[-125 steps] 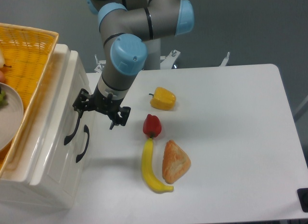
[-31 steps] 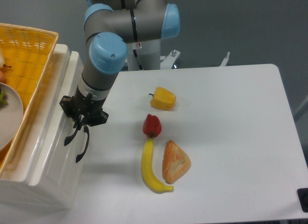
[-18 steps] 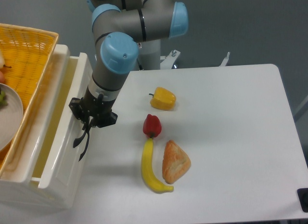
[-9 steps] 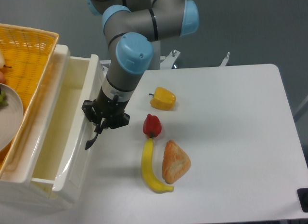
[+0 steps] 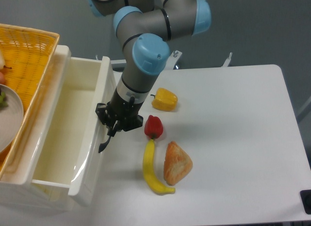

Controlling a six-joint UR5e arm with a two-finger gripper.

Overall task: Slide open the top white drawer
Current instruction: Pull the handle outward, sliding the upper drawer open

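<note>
Fixed camera: sliding steadily outward from the cabinet [image 5: 29,184], the top white drawer [image 5: 73,133], now well farther out than half a second ago and showing most of its bare cream interior. Hauling it by the curved black handle [image 5: 105,142], the pincer [image 5: 115,126], seemingly closed on that handle, having travelled away from the cabinet along with the front panel. Judging the opening still under way. Lying unmoved on the counter [image 5: 233,138] beyond the drawer front: red pepper [image 5: 154,127], yellow pepper [image 5: 164,99], banana [image 5: 151,168], bread [image 5: 177,163]. Sitting on the cabinet top, a yellow wicker basket [image 5: 26,65]. Showing no readable brand, label or writing anywhere.
</note>
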